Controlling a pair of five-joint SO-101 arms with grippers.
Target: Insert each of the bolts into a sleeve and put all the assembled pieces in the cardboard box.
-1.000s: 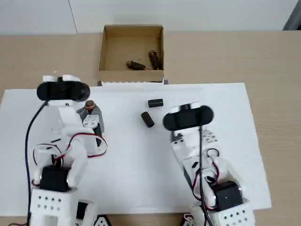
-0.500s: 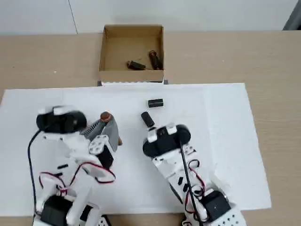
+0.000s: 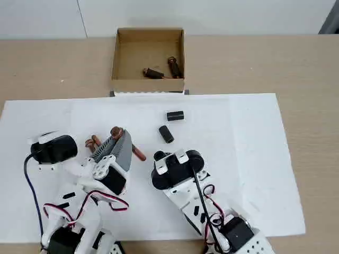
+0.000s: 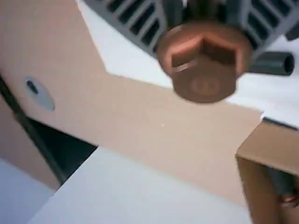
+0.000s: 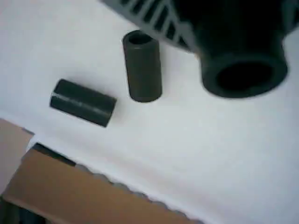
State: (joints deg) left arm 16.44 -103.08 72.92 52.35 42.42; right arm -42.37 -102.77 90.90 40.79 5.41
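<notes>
Both arms had pulled back toward 6 o'clock within the last second, and the right one had also slid in toward the middle of the paper point(image 3: 254, 159). The loose sleeves point(image 3: 166, 134) had not shifted.

The left fingers point(image 3: 121, 148) were clamped on a bolt point(image 3: 117, 130), its hex head standing beyond their tips. The right fingers point(image 5: 149, 18) gripped a held sleeve point(image 5: 243, 70) with its bore open and unobstructed, probably so the bolt could be fed into it. The two arms sat close together, the held sleeve at about 4 o'clock of the bolt, which suited a handover between them.

Two spare bolts point(image 3: 139, 153) lay on the paper to the left of the left fingers. The loose sleeves lay at 12 o'clock of the right arm. The box point(image 3: 150, 84) stood at 12 o'clock on the desk point(image 3: 53, 63), with two finished pieces point(image 3: 153, 73) inside.
</notes>
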